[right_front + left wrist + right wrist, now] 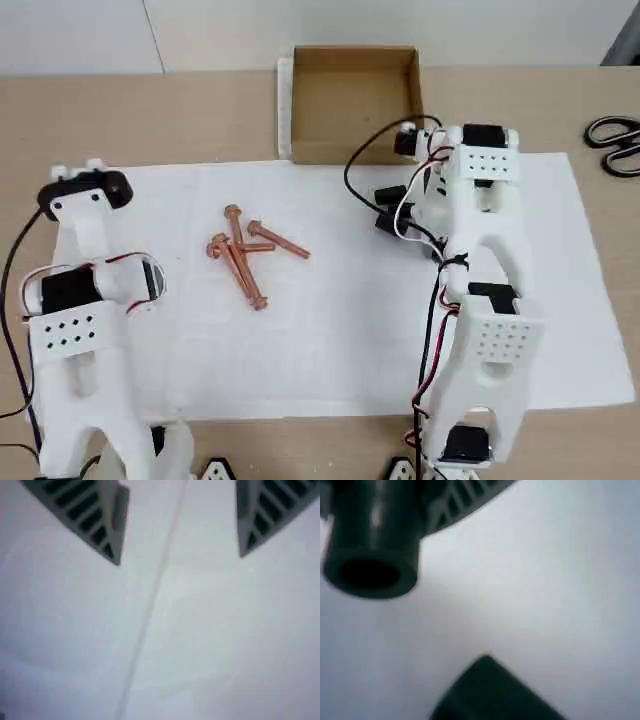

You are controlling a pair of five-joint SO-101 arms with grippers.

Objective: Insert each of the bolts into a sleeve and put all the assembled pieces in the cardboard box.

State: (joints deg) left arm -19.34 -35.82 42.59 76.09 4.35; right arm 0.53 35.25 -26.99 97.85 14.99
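Note:
Several copper bolts lie in a loose pile on the white sheet, left of centre. The cardboard box stands open at the back. My left gripper hangs open over bare sheet at the left side, well away from the bolts, with nothing between its ribbed fingers. My right gripper is shut on a black sleeve, whose open end faces the camera. A second black sleeve lies on the sheet just below it. In the high view loose sleeves show beside the right arm, in front of the box.
Scissors lie on the wooden table at the far right. The left arm and the right arm flank the sheet. Black cables loop from the right arm toward the box.

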